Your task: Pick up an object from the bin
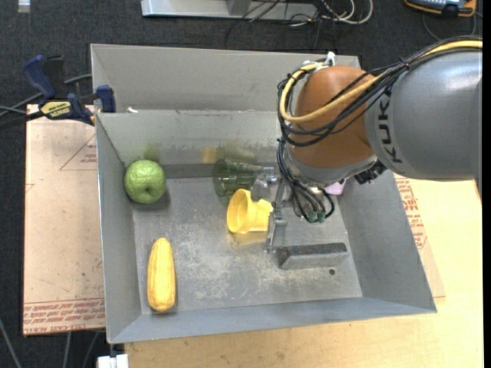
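Yellow plastic cup (245,215) lies on its side approx mid-bin (222,286), long axis roughly L-R across the view, open mouth looks turned to view's left & a bit up. It's small, glossy, w/ a rounded rim. Gripper (273,232) sits just beside the cup's right end, prob touching; can't tell if it's open or closed. Clear greenish glass (234,176) lies just behind the cup, near back wall. Green apple (145,181) & yellow corn cob (161,274) are well apart at left.

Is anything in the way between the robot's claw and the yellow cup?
Nothing visible is. The gripper is right beside the yellow cup. The clear green glass lies behind the cup, and the green apple and corn cob are off to the view's left.
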Tool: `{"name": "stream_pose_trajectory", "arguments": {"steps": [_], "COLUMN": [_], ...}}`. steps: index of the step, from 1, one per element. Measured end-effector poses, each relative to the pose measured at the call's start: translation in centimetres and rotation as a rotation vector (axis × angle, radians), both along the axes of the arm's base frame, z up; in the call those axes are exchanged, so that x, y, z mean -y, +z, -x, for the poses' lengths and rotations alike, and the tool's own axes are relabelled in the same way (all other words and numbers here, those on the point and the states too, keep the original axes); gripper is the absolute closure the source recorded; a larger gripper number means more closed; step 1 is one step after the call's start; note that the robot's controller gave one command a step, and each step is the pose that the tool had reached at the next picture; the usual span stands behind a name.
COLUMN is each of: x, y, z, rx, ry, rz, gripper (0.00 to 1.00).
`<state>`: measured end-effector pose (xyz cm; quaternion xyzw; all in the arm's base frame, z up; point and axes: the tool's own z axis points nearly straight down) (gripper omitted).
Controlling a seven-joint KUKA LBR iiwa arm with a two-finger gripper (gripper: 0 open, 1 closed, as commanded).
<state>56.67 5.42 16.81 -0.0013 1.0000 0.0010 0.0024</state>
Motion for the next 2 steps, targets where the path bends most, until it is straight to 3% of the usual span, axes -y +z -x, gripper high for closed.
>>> {"name": "stream_pose_trajectory", "arguments": {"steps": [1, 2], "x": [2.8, 2.7], "y": [-2.2, -3.3], "z": [-3.0, -3.6], "rx": [-0.008, 0.002], "ry": [-0.021, -0.142], "rz": [0.000, -0.001], "gripper": [0.00, 0.00]}}
